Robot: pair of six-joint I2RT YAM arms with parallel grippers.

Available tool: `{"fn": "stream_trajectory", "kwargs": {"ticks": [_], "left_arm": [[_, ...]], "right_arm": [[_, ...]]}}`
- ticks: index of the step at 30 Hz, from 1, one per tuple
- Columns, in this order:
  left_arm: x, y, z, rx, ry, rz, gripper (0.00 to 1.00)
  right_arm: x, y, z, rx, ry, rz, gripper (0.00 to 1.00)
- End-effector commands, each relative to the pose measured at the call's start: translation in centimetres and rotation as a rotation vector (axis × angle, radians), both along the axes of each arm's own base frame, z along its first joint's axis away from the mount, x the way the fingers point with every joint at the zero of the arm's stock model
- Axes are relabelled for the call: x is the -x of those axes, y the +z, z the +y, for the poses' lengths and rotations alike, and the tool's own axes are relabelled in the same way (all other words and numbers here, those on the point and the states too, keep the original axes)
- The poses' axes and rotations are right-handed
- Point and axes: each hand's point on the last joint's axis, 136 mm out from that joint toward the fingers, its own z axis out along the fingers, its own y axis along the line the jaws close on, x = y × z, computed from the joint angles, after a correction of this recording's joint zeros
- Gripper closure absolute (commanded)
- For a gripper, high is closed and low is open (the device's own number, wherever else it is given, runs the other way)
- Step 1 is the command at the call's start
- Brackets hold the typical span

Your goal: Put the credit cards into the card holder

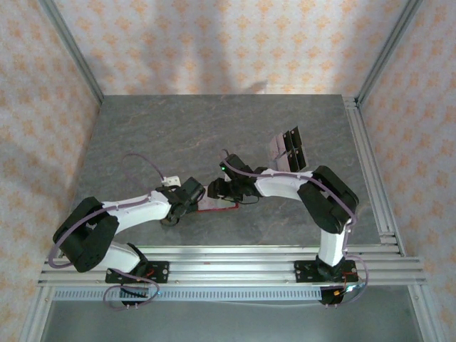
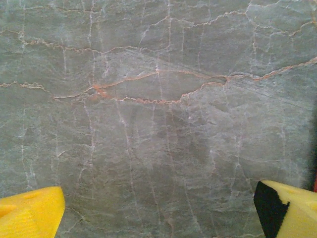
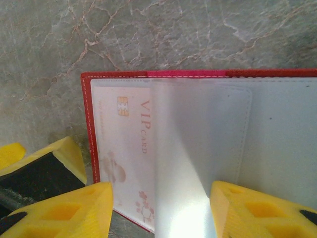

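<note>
The red card holder lies open on the table between my two grippers. In the right wrist view its red edge frames a pale lining, and a pale pink VIP credit card with a gold chip sits in the left pocket. A clear inner leaf curves up between my right fingers without being pinched. My right gripper is open over the holder. My left gripper is wide open over bare table just left of the holder. More credit cards, pale pink and black, lie fanned at the back right.
The grey marbled table is walled by patterned panels on three sides. Aluminium rails run along the near edge and the right side. A finger of the left gripper stands close by the holder's left edge.
</note>
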Motion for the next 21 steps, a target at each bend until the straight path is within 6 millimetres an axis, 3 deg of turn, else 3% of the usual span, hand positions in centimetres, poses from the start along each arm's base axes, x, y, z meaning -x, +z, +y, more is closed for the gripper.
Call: {"fn": "stream_trajectory", "kwargs": {"ticks": [1, 8, 21], "left_arm": [[0.1, -0.2, 0.2, -0.02, -0.007, -0.001, 0.0], [0.1, -0.2, 0.2, -0.021, -0.009, -0.002, 0.0], [0.0, -0.2, 0.2, -0.023, -0.01, -0.001, 0.0]], "right_arm": [[-0.6, 0.9, 0.0, 0.022, -0.003, -0.038, 0.46], [-1.9, 1.9, -2.5, 0.078, -0.044, -0.091, 0.46], [-2.3, 2.1, -3.7, 0.102, -0.06, -0.104, 0.46]]}}
